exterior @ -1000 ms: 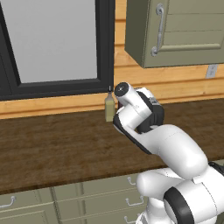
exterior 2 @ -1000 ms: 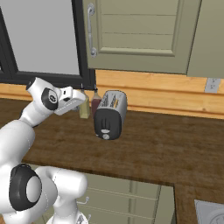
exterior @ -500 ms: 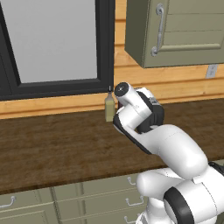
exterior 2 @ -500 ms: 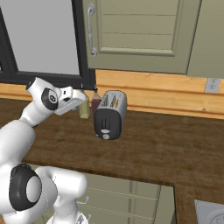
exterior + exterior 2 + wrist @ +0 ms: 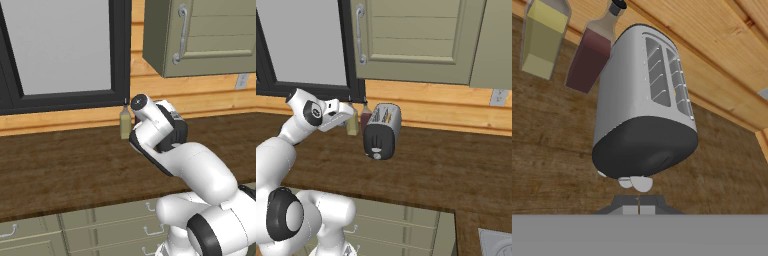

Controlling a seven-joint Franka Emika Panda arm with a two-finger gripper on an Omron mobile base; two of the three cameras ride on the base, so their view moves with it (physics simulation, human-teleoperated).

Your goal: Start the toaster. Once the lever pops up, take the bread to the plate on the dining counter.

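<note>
The toaster [image 5: 381, 131] stands on the dark wood wall counter [image 5: 446, 165] against the back wall, its dark front end facing me. In the hand view the toaster [image 5: 644, 110] is close ahead, two slots on its silver top and small pale knobs [image 5: 637, 183] low on its dark end. My gripper [image 5: 639, 204] is shut, its tips together just short of that end with nothing between them. From the right base view the gripper [image 5: 350, 112] hangs just left of the toaster. No bread shows in the slots. The plate and the dining counter are out of view.
An olive bottle [image 5: 352, 125] and a dark red bottle [image 5: 365, 119] stand left of the toaster by the wall. A dark-framed window [image 5: 301, 45] and green upper cabinets [image 5: 416, 40] hang above. Drawer fronts [image 5: 401, 225] run below the counter edge.
</note>
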